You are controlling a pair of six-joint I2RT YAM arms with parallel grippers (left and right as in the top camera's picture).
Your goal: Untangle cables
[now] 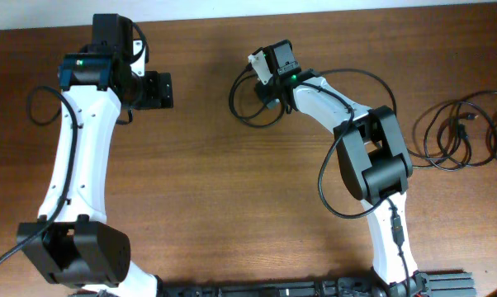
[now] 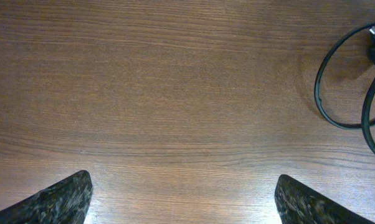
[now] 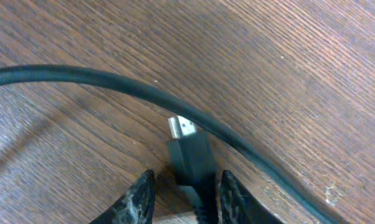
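A brown table (image 1: 207, 181) with fine, straight wood grain fills nearly every view; along its far edge the overhead view shows a narrow pale strip (image 1: 331, 7), and that is all of the room that can be seen. At the near edge runs a dark rail (image 1: 314, 289) where the arms are mounted.

On the left, the left gripper (image 2: 182, 180) hangs over bare wood with its fingers spread wide and nothing between them.

Towards the middle, a single cable (image 3: 113, 79) lies in a loose loop on the wood, just beside the right gripper (image 3: 187, 177). From the right wrist this cord crosses the grain in a long curve and passes just beyond the metal tip of a black plug (image 3: 190, 155). The plug's body sits between the two fingers, which stand close on either side of it; whether they actually pinch it cannot be told from here.

On the far right, well apart from both grippers, the tangle of cables (image 1: 456, 132) rests on the table near its right edge, thin black cords looped over one another
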